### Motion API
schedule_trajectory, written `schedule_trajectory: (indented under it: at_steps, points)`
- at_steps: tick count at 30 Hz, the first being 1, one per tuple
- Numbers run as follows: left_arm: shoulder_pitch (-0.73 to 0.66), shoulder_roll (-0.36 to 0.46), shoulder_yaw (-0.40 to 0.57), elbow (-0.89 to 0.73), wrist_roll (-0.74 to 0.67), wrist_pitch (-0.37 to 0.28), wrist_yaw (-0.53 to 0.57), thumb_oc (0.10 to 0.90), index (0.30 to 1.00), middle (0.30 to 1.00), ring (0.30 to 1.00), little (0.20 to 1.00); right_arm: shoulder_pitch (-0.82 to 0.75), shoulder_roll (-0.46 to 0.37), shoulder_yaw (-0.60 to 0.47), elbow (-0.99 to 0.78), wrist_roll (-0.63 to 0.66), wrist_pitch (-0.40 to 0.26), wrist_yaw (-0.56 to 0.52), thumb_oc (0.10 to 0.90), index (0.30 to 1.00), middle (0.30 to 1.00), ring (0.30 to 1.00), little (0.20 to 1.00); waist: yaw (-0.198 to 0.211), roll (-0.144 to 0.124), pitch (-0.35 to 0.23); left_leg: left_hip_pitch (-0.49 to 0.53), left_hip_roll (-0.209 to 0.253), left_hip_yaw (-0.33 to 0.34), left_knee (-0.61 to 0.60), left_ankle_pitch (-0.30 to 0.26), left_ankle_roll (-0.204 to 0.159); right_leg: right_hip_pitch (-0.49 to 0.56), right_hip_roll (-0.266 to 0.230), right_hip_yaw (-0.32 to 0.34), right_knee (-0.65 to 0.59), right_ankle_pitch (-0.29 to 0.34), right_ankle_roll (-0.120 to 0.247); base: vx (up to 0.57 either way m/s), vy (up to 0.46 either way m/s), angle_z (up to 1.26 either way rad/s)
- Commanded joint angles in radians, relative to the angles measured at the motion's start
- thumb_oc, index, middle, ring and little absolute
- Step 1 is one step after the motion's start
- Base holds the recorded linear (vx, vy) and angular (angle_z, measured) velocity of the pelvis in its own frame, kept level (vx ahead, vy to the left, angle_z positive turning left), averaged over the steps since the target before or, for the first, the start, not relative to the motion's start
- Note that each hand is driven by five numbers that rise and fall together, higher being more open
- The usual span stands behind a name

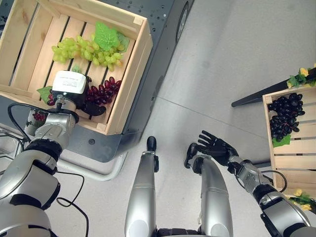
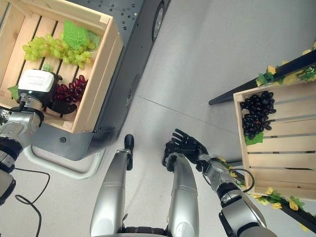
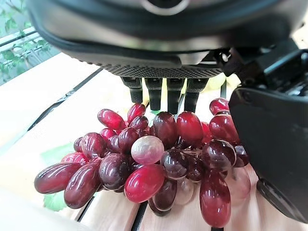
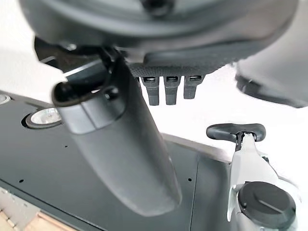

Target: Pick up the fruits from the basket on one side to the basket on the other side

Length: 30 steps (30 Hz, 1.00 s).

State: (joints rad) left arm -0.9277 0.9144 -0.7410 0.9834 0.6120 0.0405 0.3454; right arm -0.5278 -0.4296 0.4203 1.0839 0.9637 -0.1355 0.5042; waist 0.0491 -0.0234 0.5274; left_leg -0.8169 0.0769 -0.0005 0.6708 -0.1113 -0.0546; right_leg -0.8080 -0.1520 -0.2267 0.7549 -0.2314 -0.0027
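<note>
So the left robot hand (image 1: 74,91) is down inside the left crate (image 1: 129,74), sitting right over the red grapes (image 3: 154,163) with fingers straight and the thumb beside the bunch, not curled round it. The green grapes (image 1: 89,51) lie further back in that same crate, just past the red ones. The right robot hand (image 2: 190,145) hangs over the floor with fingers spread, well apart from the right crate (image 2: 281,158), which has black grapes (image 2: 256,116) in it.
</note>
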Motion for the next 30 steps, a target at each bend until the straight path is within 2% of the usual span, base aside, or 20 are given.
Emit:
schedule_trajectory:
  at_steps: [1, 2, 4, 5, 7, 8, 13, 15, 18, 24, 26, 28, 29, 30]
  points:
    - [-0.001, -0.022, -0.025, 0.181, 0.007, 0.092, 0.056, 0.651, 0.676, 0.676, 0.676, 0.676, 0.028, 0.001, -0.017, -0.051, 0.073, -0.022, 0.037, 0.800, 0.900, 0.900, 0.900, 0.900, -0.025, -0.037, -0.007, 0.024, -0.036, 0.074, 0.002, -0.055, 0.063, 0.068, -0.006, -0.025, -0.022, 0.020, -0.006, 0.00, 0.000, 0.00]
    - [-0.002, -0.022, -0.027, 0.174, 0.014, 0.055, 0.083, 0.400, 0.300, 0.300, 0.300, 0.300, 0.030, 0.001, -0.018, -0.050, 0.072, -0.022, 0.035, 0.800, 0.900, 0.900, 0.900, 0.900, -0.025, -0.036, -0.007, 0.026, -0.036, 0.073, 0.002, -0.056, 0.063, 0.069, -0.006, -0.024, -0.023, 0.020, -0.007, 0.00, 0.000, 0.00]
    - [-0.010, -0.017, -0.032, 0.159, 0.009, 0.007, 0.112, 0.400, 0.300, 0.300, 0.300, 0.300, 0.031, -0.003, -0.020, -0.048, 0.074, -0.021, 0.031, 0.800, 0.900, 0.900, 0.900, 0.900, -0.026, -0.036, -0.007, 0.025, -0.036, 0.074, 0.003, -0.058, 0.064, 0.069, -0.006, -0.023, -0.024, 0.020, -0.007, 0.00, 0.000, 0.00]
    - [-0.017, -0.012, -0.038, 0.131, 0.015, -0.060, 0.136, 0.400, 0.300, 0.300, 0.300, 0.300, 0.036, -0.003, -0.026, -0.045, 0.071, -0.025, 0.023, 0.800, 0.900, 0.900, 0.900, 0.900, -0.025, -0.033, -0.007, 0.028, -0.036, 0.074, 0.001, -0.059, 0.065, 0.071, -0.006, -0.023, -0.029, 0.022, -0.006, 0.00, 0.000, 0.00]
    - [-0.026, -0.004, -0.049, 0.103, 0.009, -0.107, 0.156, 0.400, 0.300, 0.300, 0.300, 0.300, 0.040, -0.004, -0.035, -0.041, 0.064, -0.027, 0.016, 0.800, 0.900, 0.900, 0.900, 0.900, -0.026, -0.030, -0.007, 0.028, -0.038, 0.074, -0.001, -0.058, 0.065, 0.070, -0.007, -0.023, -0.033, 0.025, -0.006, 0.00, 0.000, 0.00]
    - [-0.028, 0.004, -0.052, 0.070, 0.000, -0.158, 0.172, 0.400, 0.300, 0.300, 0.300, 0.300, 0.050, -0.008, -0.048, -0.036, 0.057, -0.028, 0.011, 0.800, 0.900, 0.900, 0.900, 0.900, -0.024, -0.026, -0.007, 0.036, -0.040, 0.074, -0.004, -0.060, 0.066, 0.076, -0.008, -0.022, -0.037, 0.027, -0.003, 0.00, 0.000, 0.00]
    - [-0.009, 0.035, -0.048, -0.017, -0.021, -0.245, 0.204, 0.400, 0.300, 0.300, 0.300, 0.300, 0.091, -0.014, -0.080, -0.011, 0.038, -0.045, 0.026, 0.800, 0.900, 0.900, 0.900, 0.900, -0.020, -0.014, -0.007, 0.087, -0.043, 0.075, -0.016, -0.067, 0.070, 0.120, -0.011, -0.012, -0.050, 0.030, 0.004, 0.01, -0.017, 0.03]
    - [0.000, 0.043, -0.044, -0.031, -0.029, -0.263, 0.226, 0.400, 0.300, 0.300, 0.300, 0.300, 0.102, -0.013, -0.084, -0.009, 0.039, -0.051, 0.032, 0.800, 0.900, 0.900, 0.900, 0.900, -0.019, -0.012, -0.007, 0.105, -0.042, 0.077, -0.021, -0.067, 0.071, 0.137, -0.011, -0.009, -0.057, 0.031, 0.006, 0.00, 0.000, 0.00]
    - [0.051, 0.047, 0.015, -0.049, -0.074, -0.304, 0.284, 0.400, 0.300, 0.300, 0.300, 0.300, 0.129, -0.008, -0.102, -0.011, 0.030, -0.058, 0.042, 0.800, 0.900, 0.900, 0.900, 0.900, -0.016, -0.007, -0.007, 0.176, -0.049, 0.076, -0.052, -0.063, 0.070, 0.200, -0.012, -0.003, -0.089, 0.037, 0.013, 0.01, -0.016, 0.03]
    - [0.168, 0.041, 0.124, -0.047, -0.063, -0.319, 0.313, 0.400, 0.300, 0.300, 0.300, 0.300, 0.166, 0.006, -0.132, -0.030, 0.014, -0.057, 0.036, 0.800, 0.900, 0.900, 0.900, 0.900, -0.010, 0.000, -0.007, 0.318, -0.065, 0.068, -0.124, -0.048, 0.068, 0.333, -0.015, -0.002, -0.172, 0.055, 0.025, 0.03, -0.026, -0.07]
    - [0.228, 0.026, 0.198, -0.038, -0.137, -0.325, 0.335, 0.400, 0.300, 0.300, 0.300, 0.300, 0.188, 0.015, -0.146, -0.042, 0.010, -0.055, 0.033, 0.800, 0.900, 0.900, 0.900, 0.900, -0.009, 0.008, -0.008, 0.398, -0.073, 0.064, -0.168, -0.041, 0.069, 0.406, -0.014, 0.003, -0.219, 0.063, 0.032, 0.04, -0.008, -0.16]
    - [0.261, 0.017, 0.240, -0.032, -0.210, -0.337, 0.342, 0.400, 0.300, 0.300, 0.300, 0.300, 0.205, 0.021, -0.152, -0.053, 0.010, -0.053, 0.031, 0.800, 0.900, 0.900, 0.900, 0.900, -0.009, 0.011, -0.021, 0.429, -0.077, 0.061, -0.191, -0.038, 0.070, 0.434, -0.012, 0.007, -0.246, 0.069, 0.035, 0.07, -0.008, -0.13]
    - [0.322, -0.006, 0.327, -0.037, -0.286, -0.351, 0.344, 0.400, 0.300, 0.300, 0.300, 0.300, 0.240, 0.031, -0.164, -0.073, 0.004, -0.055, 0.028, 0.800, 0.900, 0.900, 0.900, 0.900, -0.008, 0.018, -0.042, 0.472, -0.086, 0.054, -0.221, -0.035, 0.071, 0.473, -0.010, 0.013, -0.279, 0.074, 0.041, 0.08, -0.011, -0.09]
    - [0.332, -0.010, 0.341, -0.038, -0.313, -0.356, 0.345, 0.400, 0.300, 0.300, 0.300, 0.300, 0.246, 0.032, -0.166, -0.076, 0.004, -0.057, 0.028, 0.800, 0.900, 0.900, 0.900, 0.900, -0.009, 0.019, -0.048, 0.475, -0.087, 0.053, -0.226, -0.032, 0.071, 0.476, -0.010, 0.013, -0.285, 0.076, 0.042, 0.08, -0.013, -0.09]
